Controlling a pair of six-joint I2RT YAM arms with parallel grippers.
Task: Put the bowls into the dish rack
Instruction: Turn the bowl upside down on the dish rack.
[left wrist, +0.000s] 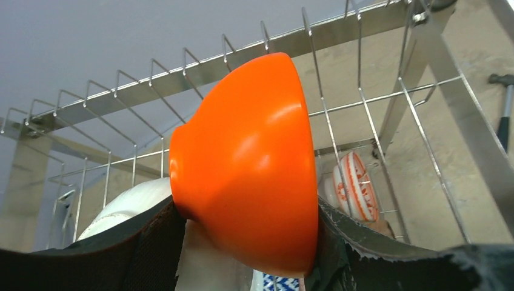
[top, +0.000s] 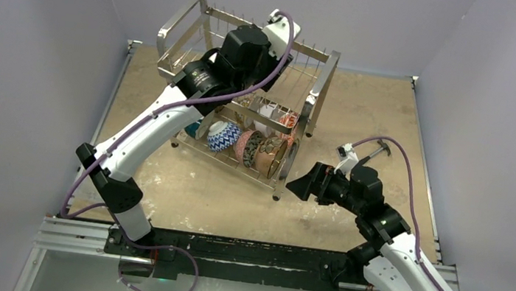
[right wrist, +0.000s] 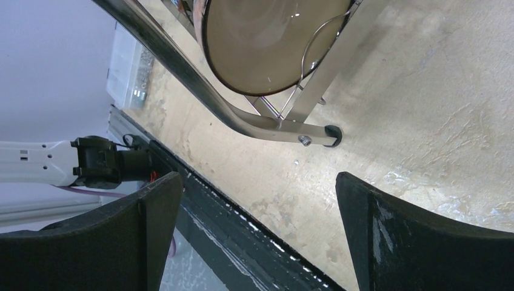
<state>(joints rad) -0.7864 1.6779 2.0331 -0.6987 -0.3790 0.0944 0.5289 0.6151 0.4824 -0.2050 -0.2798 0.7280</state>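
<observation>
In the left wrist view my left gripper (left wrist: 245, 227) is shut on an orange bowl (left wrist: 248, 163), its black fingers (left wrist: 139, 242) pressing on both sides. The bowl hangs among the upper-tier wires of the chrome dish rack (left wrist: 315, 39). Behind it show a white bowl (left wrist: 127, 203) and a red-patterned bowl (left wrist: 354, 185). From above, the left wrist (top: 248, 51) covers the upper tier of the dish rack (top: 181, 21) and hides the fingers. The lower tier holds a blue-and-white bowl (top: 224, 136), a patterned bowl (top: 247, 146) and a brown bowl (top: 271, 156). My right gripper (top: 302, 186) stands open and empty beside the rack's front right foot (right wrist: 330, 136).
The rack stands on a sandy table (top: 377, 116) enclosed by grey walls. A black rail (top: 227, 249) runs along the near edge, between the arm bases. The brown bowl (right wrist: 267, 42) leans just ahead and to the left of the right gripper (right wrist: 257, 230).
</observation>
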